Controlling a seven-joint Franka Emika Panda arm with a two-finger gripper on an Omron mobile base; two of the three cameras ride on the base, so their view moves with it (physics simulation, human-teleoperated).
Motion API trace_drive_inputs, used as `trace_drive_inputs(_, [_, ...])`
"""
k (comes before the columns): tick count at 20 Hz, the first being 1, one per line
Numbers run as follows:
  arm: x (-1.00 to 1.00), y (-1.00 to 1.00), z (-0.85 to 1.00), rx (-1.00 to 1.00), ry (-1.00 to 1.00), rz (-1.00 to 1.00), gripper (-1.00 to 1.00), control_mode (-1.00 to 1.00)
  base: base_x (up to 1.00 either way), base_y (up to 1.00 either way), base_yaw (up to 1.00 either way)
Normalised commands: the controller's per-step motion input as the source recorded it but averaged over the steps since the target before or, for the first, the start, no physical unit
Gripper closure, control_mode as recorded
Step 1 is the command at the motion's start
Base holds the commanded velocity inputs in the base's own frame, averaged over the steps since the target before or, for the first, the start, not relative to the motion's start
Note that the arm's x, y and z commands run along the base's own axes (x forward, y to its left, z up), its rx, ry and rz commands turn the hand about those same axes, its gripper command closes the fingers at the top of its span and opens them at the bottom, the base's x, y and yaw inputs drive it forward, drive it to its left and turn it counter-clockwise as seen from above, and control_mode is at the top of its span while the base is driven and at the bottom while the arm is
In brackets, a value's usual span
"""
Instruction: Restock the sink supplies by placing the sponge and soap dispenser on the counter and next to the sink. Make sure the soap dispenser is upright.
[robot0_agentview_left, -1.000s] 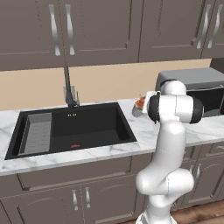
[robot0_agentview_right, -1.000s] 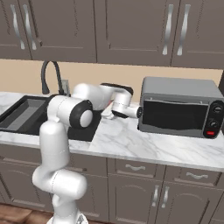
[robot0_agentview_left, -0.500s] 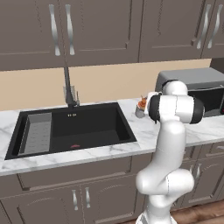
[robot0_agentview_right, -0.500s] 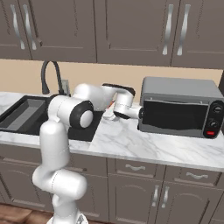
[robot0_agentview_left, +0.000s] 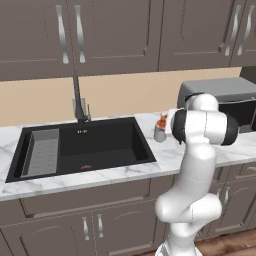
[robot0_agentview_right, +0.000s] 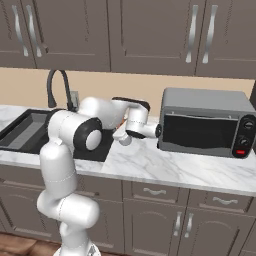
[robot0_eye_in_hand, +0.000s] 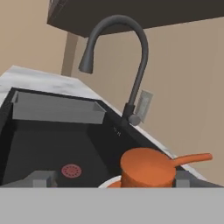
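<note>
The soap dispenser (robot0_agentview_left: 160, 130), a small white bottle with an orange-red pump top, stands upright on the marble counter (robot0_agentview_left: 167, 156) just right of the black sink (robot0_agentview_left: 102, 146). In the hand view its pump top (robot0_eye_in_hand: 146, 168) sits close below the camera, its spout pointing right. My gripper (robot0_eye_in_hand: 113, 180) is open, one fingertip (robot0_eye_in_hand: 41, 178) to each side of the pump top with a gap on the left only. From the right base view my hand (robot0_agentview_right: 135, 125) hangs beside the sink's right edge. The sponge is out of view.
A grey toaster oven (robot0_agentview_right: 205, 122) stands on the counter right of the hand. The tall dark faucet (robot0_agentview_left: 77, 100) rises behind the sink, and a grey ribbed tray (robot0_agentview_left: 42, 155) lies at its left end. Brown wall cabinets hang above.
The jaws have spread wider and let go of the soap dispenser, which has settled a little lower and now stands on the counter. The hand has drawn back slightly towards the counter's front edge.
</note>
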Motion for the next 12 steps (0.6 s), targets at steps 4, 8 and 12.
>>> trace_drive_inputs(4, [-0.13,0.25,-0.01,-0.05,0.05,0.0,-1.0,-1.0,0.0,0.0,0.0])
trace_drive_inputs(8, [-0.01,0.0,-0.06,-0.04,0.0,-0.01,-1.0,-1.0,0.0,0.0,0.0])
trace_drive_inputs(12, [0.0,-0.12,0.0,-0.03,0.0,0.0,-1.0,-1.0,0.0,0.0,0.0])
